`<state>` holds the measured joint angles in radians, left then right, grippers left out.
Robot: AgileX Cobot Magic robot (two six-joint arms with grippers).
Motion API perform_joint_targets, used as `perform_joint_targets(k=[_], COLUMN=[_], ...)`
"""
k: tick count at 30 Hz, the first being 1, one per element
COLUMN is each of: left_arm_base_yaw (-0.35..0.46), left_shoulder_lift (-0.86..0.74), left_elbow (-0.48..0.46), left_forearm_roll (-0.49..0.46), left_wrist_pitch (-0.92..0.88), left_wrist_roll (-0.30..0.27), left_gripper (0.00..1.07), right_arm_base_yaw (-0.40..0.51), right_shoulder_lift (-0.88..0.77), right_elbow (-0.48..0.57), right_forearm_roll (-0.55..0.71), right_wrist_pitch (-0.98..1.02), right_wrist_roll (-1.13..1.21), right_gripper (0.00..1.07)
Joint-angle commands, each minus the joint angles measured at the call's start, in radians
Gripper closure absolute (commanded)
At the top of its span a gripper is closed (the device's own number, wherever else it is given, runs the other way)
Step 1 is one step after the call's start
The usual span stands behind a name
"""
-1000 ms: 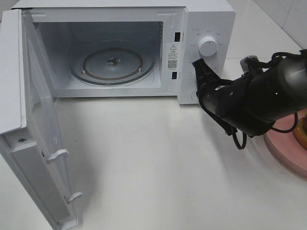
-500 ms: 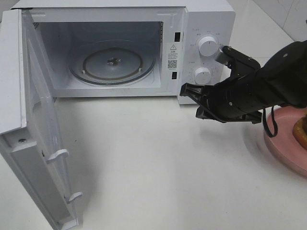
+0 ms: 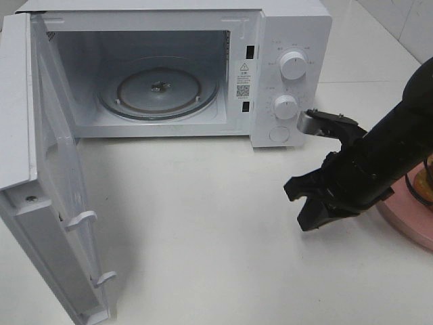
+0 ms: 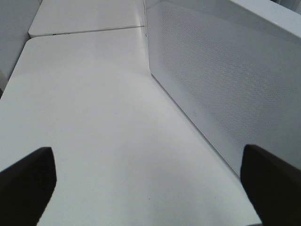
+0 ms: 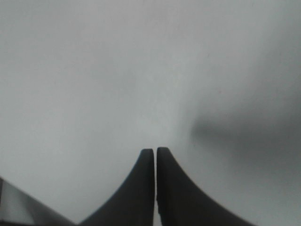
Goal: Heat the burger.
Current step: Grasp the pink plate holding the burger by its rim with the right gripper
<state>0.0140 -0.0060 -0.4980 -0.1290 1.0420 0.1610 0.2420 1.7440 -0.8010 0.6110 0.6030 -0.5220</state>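
Left hand [image 4: 150, 188]: spread wide, empty.
Microwave [image 3: 291, 27]: door open, turntable [image 3: 159, 88] bare.
Right hand [image 5: 155, 157]: pressed shut, holding nothing, over the counter [image 3: 203, 223].
Burger [image 3: 426, 177]: a sliver on the pink plate [image 3: 406, 220], to the right of the right hand, behind its arm; this arm is likely the nearer.

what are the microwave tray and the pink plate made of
Microwave tray: probably clear glass; the hub beneath shows through it and its rim glints. Pink plate: matte, even pink, perhaps plastic or ceramic; only its edge shows, so it stays open.
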Motion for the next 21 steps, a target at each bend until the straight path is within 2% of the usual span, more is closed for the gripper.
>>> perform_joint_targets(k=[1,8,10,13,15,19,21], left_arm_base_yaw=[-0.004,-0.004,-0.004,-0.004,-0.004,-0.004,-0.004], left_shoulder_lift=[-0.026,-0.026,-0.026,-0.026,-0.026,-0.026,-0.026], left_elbow=[0.003,0.003,0.003,0.003,0.003,0.003,0.003], left_forearm_roll=[-0.004,-0.004,-0.004,-0.004,-0.004,-0.004,-0.004], left_wrist_pitch=[-0.004,-0.004,-0.004,-0.004,-0.004,-0.004,-0.004], left_wrist_roll=[-0.008,-0.008,-0.008,-0.008,-0.008,-0.008,-0.008], left_gripper=[0.04,0.04,0.04,0.04,0.04,0.04,0.04], right_arm_base_yaw=[-0.005,-0.005,-0.005,-0.005,-0.005,-0.005,-0.005], right_shoulder_lift=[-0.009,-0.009,-0.009,-0.009,-0.015,-0.040,-0.073], right_elbow=[-0.033,-0.136,-0.220,-0.242,-0.309,-0.341,-0.354], right_forearm_roll=[-0.112,-0.247,-0.318,-0.331,-0.390,-0.450,-0.530], right_wrist_pitch=[0.141,0.323,0.439,0.468,0.546,0.562,0.559], right_wrist_roll=[0.050,0.168,0.231,0.243,0.277,0.308,0.350], right_gripper=[1.02,1.00,0.99,0.99,0.97,0.96,0.95])
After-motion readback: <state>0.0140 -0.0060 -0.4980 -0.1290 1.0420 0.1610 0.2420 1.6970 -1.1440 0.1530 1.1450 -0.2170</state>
